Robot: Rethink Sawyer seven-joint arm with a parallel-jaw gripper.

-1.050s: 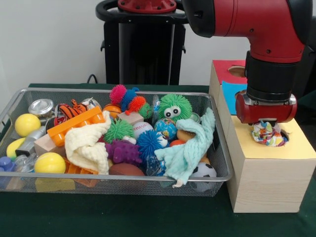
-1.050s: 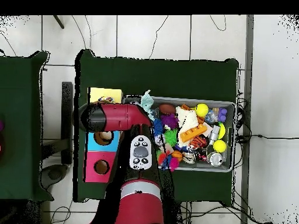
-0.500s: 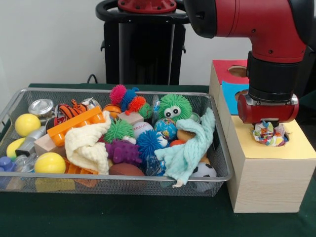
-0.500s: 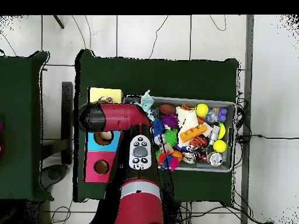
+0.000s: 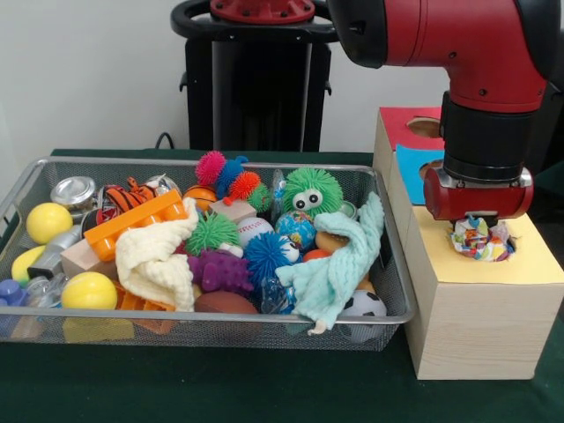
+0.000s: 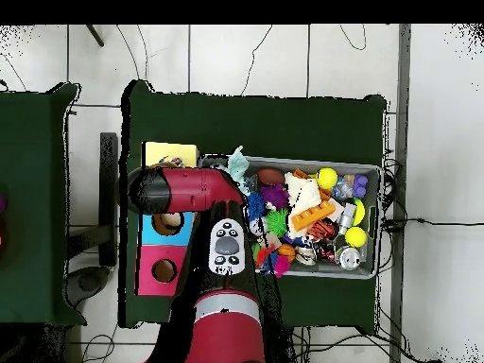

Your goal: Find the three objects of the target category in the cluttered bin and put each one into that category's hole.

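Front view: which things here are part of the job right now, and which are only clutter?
In the job:
- hand, over the yellow section
- crumpled multicolored cloth sitting in the yellow hole
- wooden box
- wire bin

Lying about:
- green fuzzy toy with eyes
- orange block
- yellow ball
- metal tin

You see a crumpled multicoloured cloth bunched in the hole of the yellow panel on the wooden box, at three o'clock from the wire bin. In that bin, a mint cloth drapes near the right end and a cream cloth left of the middle.
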